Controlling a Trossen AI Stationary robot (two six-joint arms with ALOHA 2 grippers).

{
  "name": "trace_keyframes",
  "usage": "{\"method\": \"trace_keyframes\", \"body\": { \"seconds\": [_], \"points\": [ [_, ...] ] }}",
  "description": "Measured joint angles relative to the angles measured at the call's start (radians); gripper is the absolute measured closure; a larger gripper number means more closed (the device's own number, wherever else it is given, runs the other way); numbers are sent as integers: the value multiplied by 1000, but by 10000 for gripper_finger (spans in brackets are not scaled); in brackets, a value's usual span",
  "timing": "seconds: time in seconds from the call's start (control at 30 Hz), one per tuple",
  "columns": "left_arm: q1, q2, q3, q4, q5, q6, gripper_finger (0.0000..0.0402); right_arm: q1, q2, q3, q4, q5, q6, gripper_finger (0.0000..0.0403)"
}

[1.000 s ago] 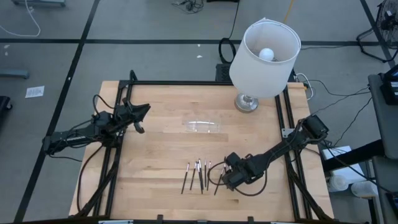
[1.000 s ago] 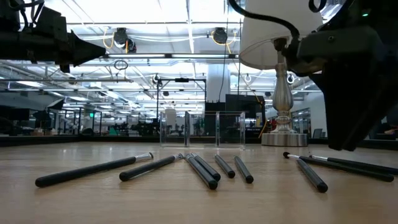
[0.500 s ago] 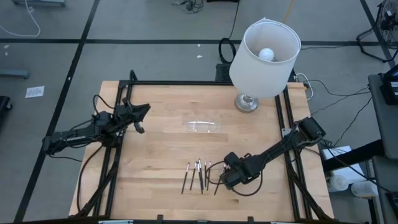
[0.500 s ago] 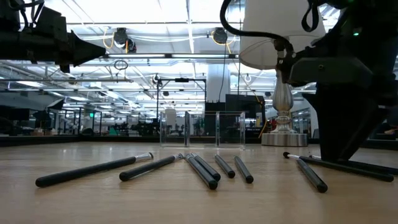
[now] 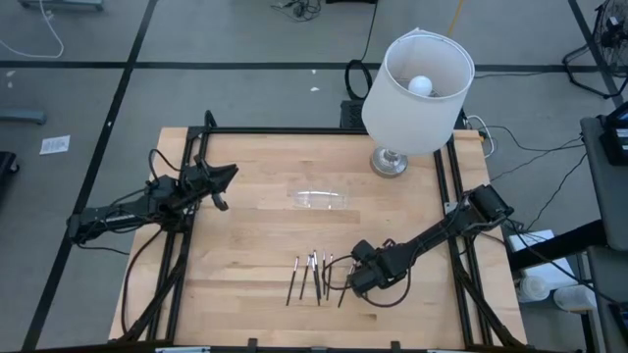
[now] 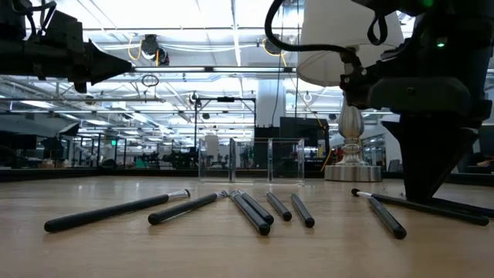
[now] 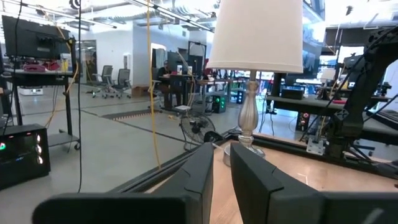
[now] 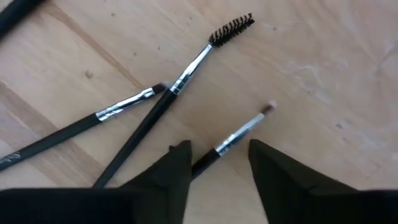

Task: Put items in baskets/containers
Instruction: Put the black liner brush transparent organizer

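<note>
While the left gripper (image 5: 222, 188) is hanging at the table's (image 5: 245, 275) 9 o'clock edge with jaws nearly together, holding nothing, the right gripper (image 5: 345, 281) is sitting low at 5 o'clock, jaws parted around a small brush (image 8: 239, 133), not gripping it. The other brushes (image 5: 309, 276) are lying fanned at 6 o'clock. The clear tray (image 5: 319, 199) is sitting near centre; the lamp (image 5: 417, 93) is standing at 1 o'clock.
</note>
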Motion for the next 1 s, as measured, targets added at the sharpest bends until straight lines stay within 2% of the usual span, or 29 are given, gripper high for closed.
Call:
{"method": "trace_keyframes", "body": {
  "seconds": [0.3,0.6,0.87,1.0],
  "points": [
    [0,0,0,-1,0,0,341,0,0,-2,-10,20,-63,392],
    [0,0,0,0,0,0,341,1,-45,-8,-5,47,-129,400],
    [0,0,0,0,0,2,341,25,-240,-6,-1,269,-189,402],
    [0,0,0,-4,9,7,341,51,-341,-5,83,476,-367,402]
  ]
}}
